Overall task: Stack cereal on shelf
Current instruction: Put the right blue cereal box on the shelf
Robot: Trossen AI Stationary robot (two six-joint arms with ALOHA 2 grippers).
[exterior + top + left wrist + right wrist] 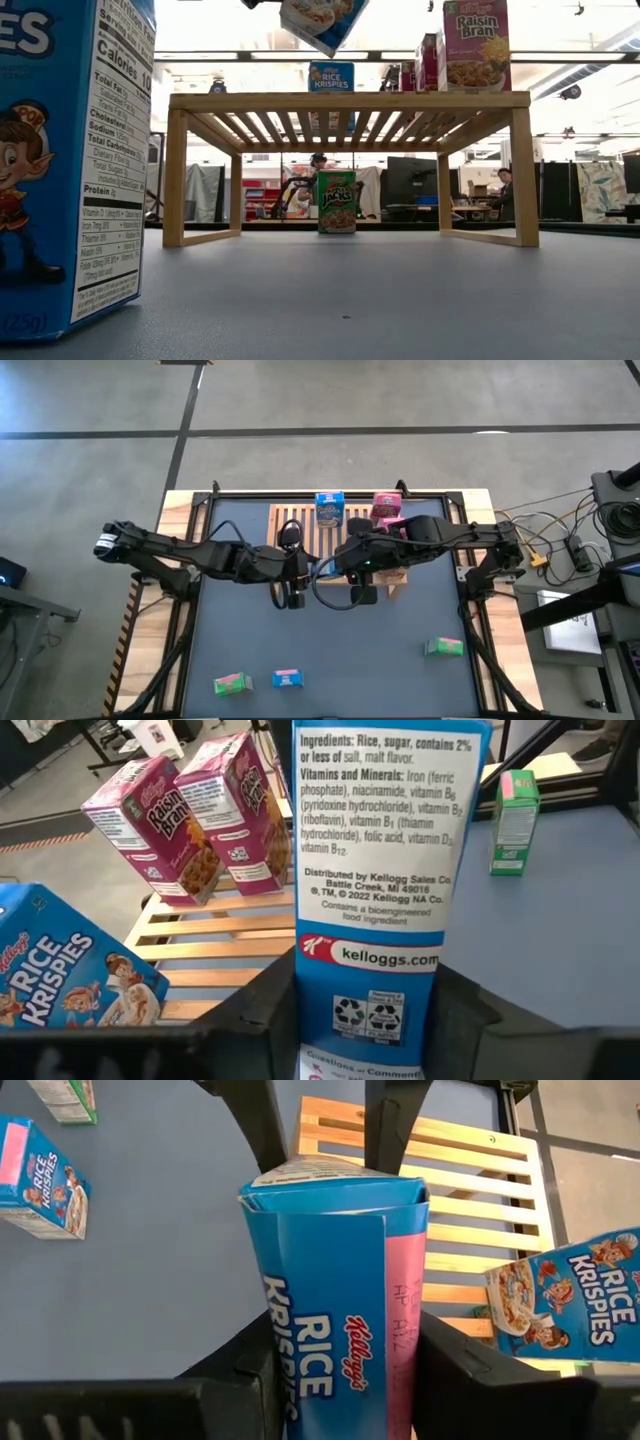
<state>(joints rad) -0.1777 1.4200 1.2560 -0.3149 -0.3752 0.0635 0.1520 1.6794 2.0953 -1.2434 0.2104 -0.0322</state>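
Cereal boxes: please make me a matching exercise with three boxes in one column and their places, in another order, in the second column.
Boxes:
1. pink boxes
2. blue box gripped by both the left gripper and the right gripper
3. green box nearest the right arm

Places:
a. on the grey table
b. in the air
c. on the shelf

Pairs: 1-c, 2-b, 3-a

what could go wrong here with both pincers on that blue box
Both the left pincer and the right pincer clamp the same blue box. Pulling unevenly could crush or tear its already dented end. If one lets go early, the tilted box may swing or drop at the shelf edge and miss the slats.
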